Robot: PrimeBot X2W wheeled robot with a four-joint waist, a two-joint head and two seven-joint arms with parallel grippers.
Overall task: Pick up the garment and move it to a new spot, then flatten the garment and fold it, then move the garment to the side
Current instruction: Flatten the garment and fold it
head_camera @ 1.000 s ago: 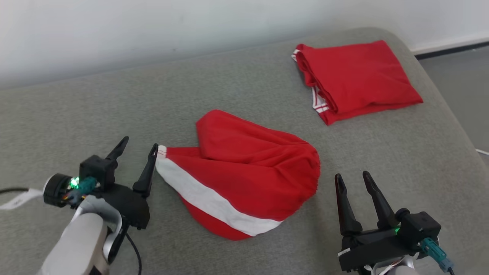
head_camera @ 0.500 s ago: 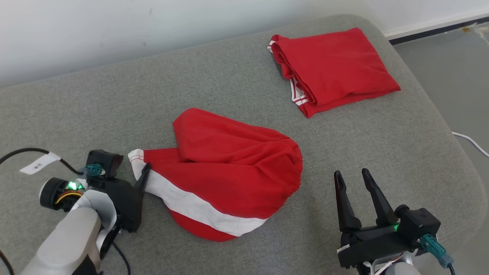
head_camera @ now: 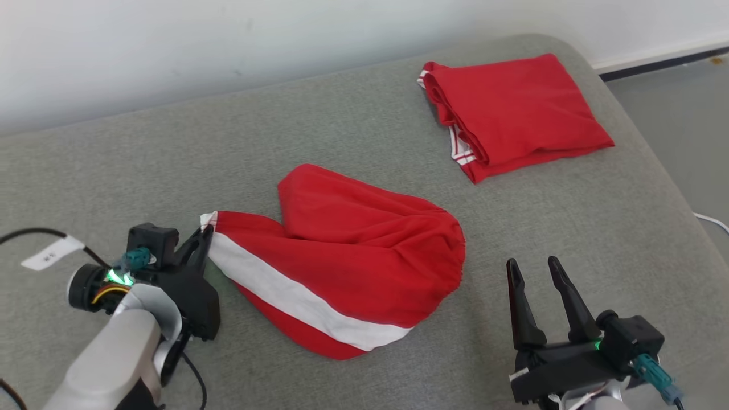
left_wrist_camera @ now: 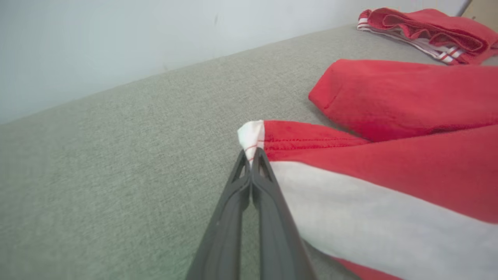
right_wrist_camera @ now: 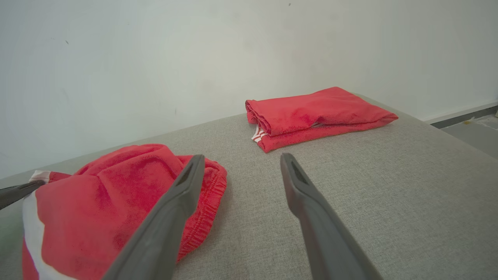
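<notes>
No legible text on cable tag (head_camera: 50, 254)

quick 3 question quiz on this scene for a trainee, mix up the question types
1. True or false: the left gripper is shut on a white-trimmed corner of the crumpled red garment with a white stripe.
2. Pick one: the right gripper is A) shut on cloth, B) open and holding nothing, C) shut and holding nothing.
3. Fill in: on the grey fabric surface, the folded red garment lies farther away than the crumpled one and toward the robot's ____.

Key: 1 true; 2 B; 3 right.
</notes>
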